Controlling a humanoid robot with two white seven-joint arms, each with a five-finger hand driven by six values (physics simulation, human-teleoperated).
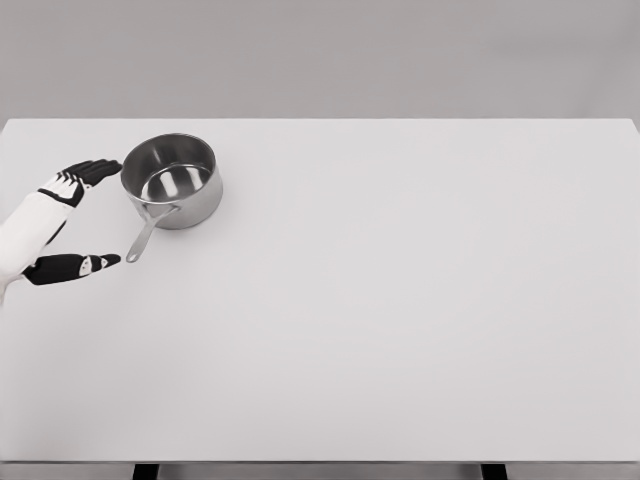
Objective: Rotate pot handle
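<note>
A shiny steel pot stands upright on the white table at the far left. Its thin handle points toward the front left. My left hand lies just left of the pot, open, holding nothing. The black fingers reach to the pot's left rim, and the thumb ends close to the handle's tip. Whether either touches the pot I cannot tell. The right arm is not in view.
The table's left edge runs close to the left hand. Two dark table legs show under the front edge.
</note>
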